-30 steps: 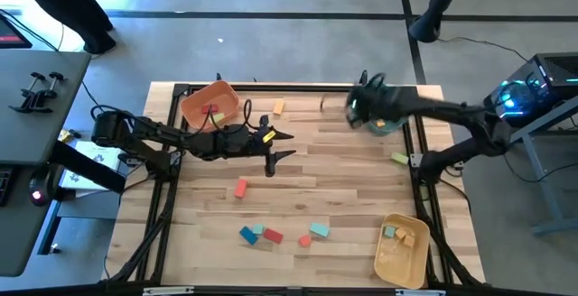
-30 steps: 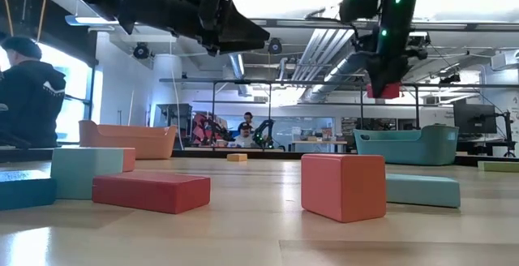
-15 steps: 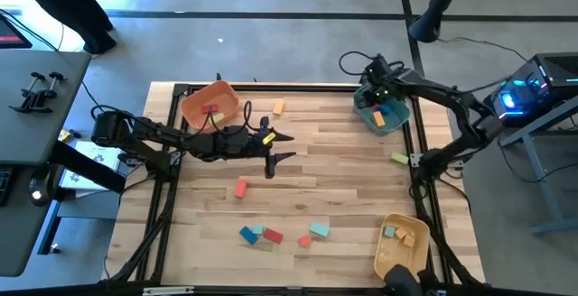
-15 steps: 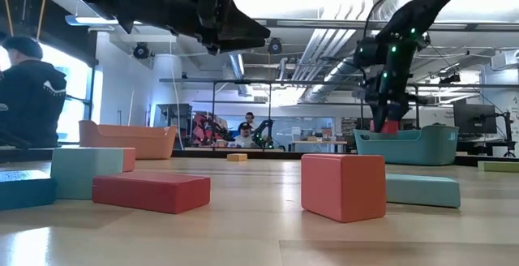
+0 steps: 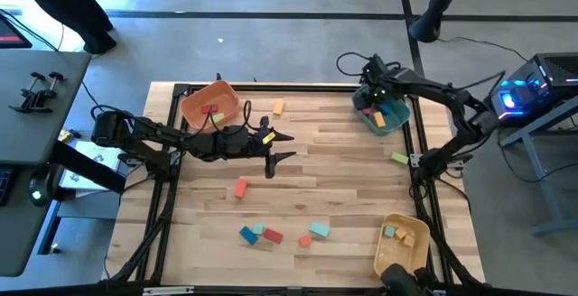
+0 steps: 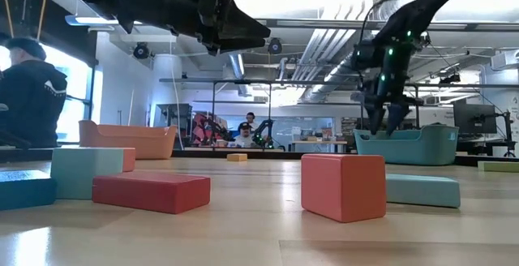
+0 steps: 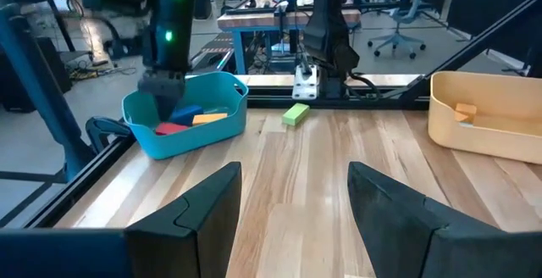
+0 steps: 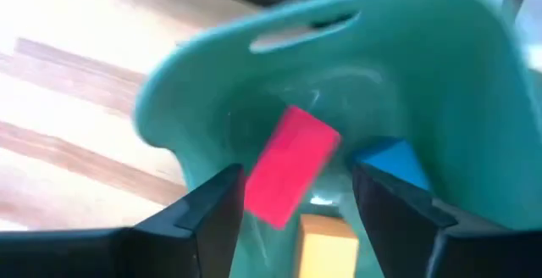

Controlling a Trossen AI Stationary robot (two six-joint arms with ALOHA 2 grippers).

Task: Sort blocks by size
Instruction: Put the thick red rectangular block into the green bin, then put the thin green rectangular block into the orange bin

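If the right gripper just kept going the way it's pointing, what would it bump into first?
Most likely the red block lying in the teal bin. The right gripper points down into that bin with open fingers, and the red block lies right between them in its wrist view. How far below it lies is hard to judge.

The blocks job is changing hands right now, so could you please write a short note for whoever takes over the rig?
Right gripper: fingers open over the teal bin, red block just dropped in beside blue and orange ones.
Left gripper: open, empty, above mid-table.
Done: blocks sit in the orange bin and yellow bin too.
Left: loose blocks at the near edge, a red one mid-table, an orange one and a green one.
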